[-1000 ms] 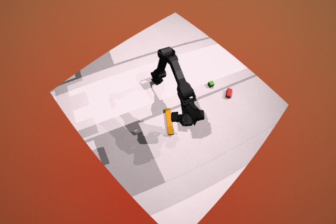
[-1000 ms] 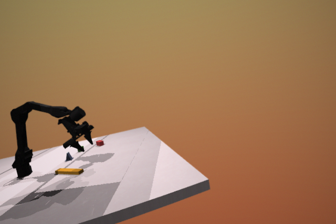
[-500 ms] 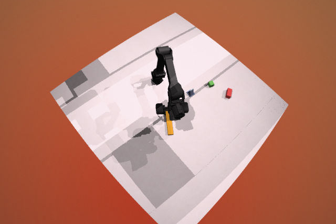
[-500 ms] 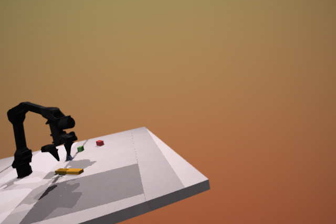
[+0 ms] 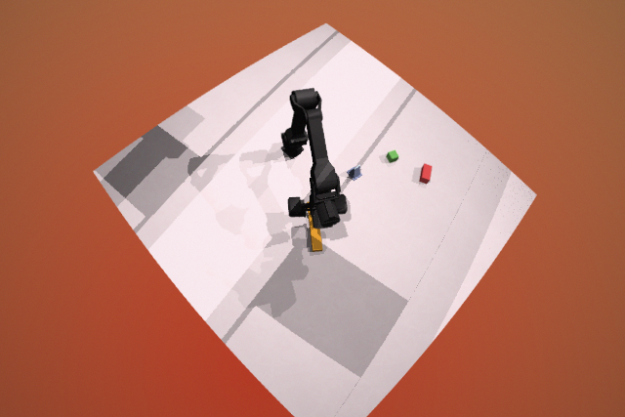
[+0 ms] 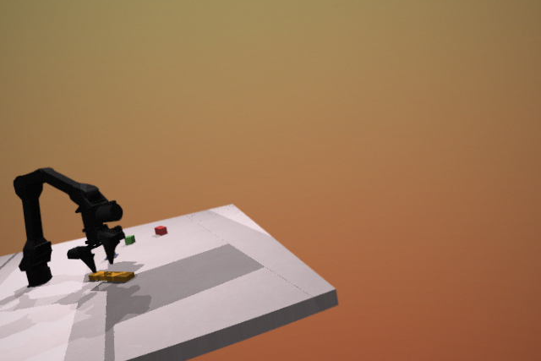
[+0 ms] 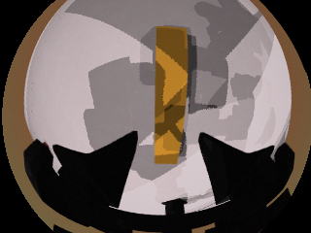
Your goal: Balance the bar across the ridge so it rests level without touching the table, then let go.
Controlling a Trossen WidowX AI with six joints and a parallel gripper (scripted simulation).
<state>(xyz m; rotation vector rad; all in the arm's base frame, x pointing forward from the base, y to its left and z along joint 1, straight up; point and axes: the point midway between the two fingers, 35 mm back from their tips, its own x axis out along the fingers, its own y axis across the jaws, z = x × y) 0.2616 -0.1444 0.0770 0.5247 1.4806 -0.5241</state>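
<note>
Gripper (image 7: 166, 149) spread, apparently just above flat bar (image 7: 171, 93).

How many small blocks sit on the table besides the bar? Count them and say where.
2. A green block lies beyond the arm, right of the blue ridge; a red block lies farther right. The arm could hide others.

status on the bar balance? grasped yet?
Not grasped. Done: the gripper is open and poised over the orange bar, fingers either side of it in the wrist view. In hand: the descent to grasp. Left: close, lift, carry to the blue ridge, set it level, release.
</note>
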